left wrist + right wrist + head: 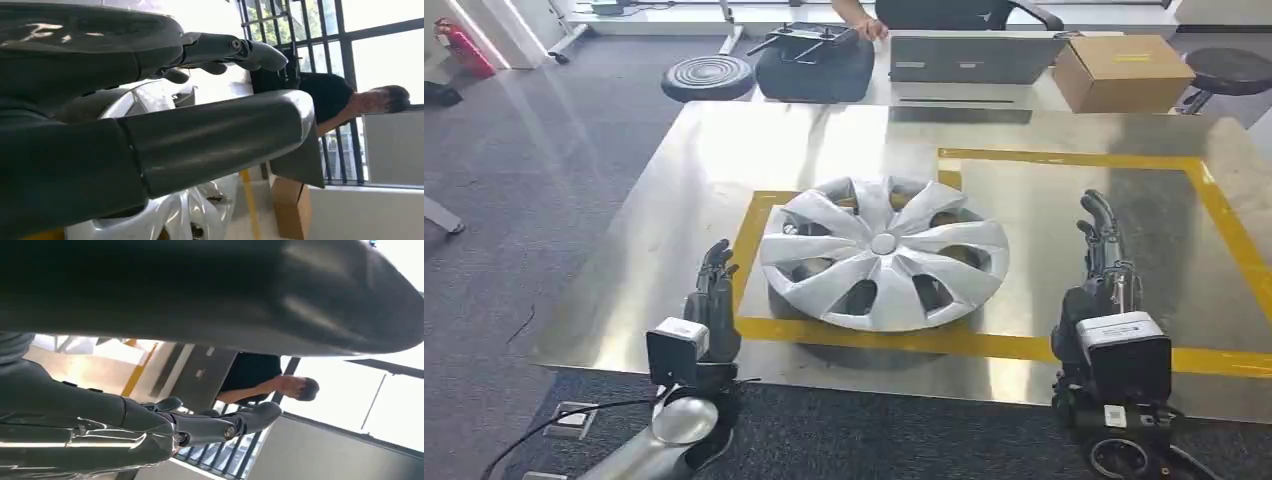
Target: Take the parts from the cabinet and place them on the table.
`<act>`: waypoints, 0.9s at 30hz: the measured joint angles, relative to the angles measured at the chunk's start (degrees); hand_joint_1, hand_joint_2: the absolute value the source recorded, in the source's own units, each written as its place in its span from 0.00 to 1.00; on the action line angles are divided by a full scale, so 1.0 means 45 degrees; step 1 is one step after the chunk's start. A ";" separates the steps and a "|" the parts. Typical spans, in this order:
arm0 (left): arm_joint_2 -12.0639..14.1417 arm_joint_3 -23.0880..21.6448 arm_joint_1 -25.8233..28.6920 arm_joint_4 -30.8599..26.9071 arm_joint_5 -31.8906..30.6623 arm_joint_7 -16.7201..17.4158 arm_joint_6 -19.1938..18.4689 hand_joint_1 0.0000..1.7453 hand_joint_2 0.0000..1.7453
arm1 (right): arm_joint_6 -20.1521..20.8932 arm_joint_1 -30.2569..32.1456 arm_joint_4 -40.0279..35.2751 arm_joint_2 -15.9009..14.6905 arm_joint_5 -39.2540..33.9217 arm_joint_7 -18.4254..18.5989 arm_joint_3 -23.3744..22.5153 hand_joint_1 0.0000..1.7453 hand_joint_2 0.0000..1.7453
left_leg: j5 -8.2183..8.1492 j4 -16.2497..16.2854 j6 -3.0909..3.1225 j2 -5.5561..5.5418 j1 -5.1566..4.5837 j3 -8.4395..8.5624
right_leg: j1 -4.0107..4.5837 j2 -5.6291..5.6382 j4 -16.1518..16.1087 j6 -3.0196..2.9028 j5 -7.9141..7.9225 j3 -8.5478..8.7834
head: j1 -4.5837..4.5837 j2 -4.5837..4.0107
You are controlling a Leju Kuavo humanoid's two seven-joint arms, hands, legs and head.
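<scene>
Round silver hubcap (884, 250) (curved spokes) on steel table (674, 230).

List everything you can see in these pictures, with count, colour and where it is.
wheel cover: one, silver, lying on the table across the near tape line
table: one, bare metal, in front of the robot
tape: yellow, marking rectangles on the table
cardboard box: one, brown, beyond the table's far right corner
stool: two, black, on the floor at far left and far right
fire extinguisher: one, red, far left corner
person: one, black top, beyond the table
left hand: open, left of the wheel cover
right hand: open, right of it
</scene>
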 joint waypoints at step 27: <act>0.0136 0.0000 0.0192 -0.0320 -0.0112 0.0257 0.0151 0.00 0.00 | 0.0044 -0.0196 0.0199 0.0112 -0.0029 0.0214 0.0296 0.00 0.00 | -0.1794 0.3557 -0.0633 0.0067 0.0157 -0.1772 | -0.0065 -0.0133 -0.0233 -0.0168 0.0234 -0.0073 | 0.0277 0.0000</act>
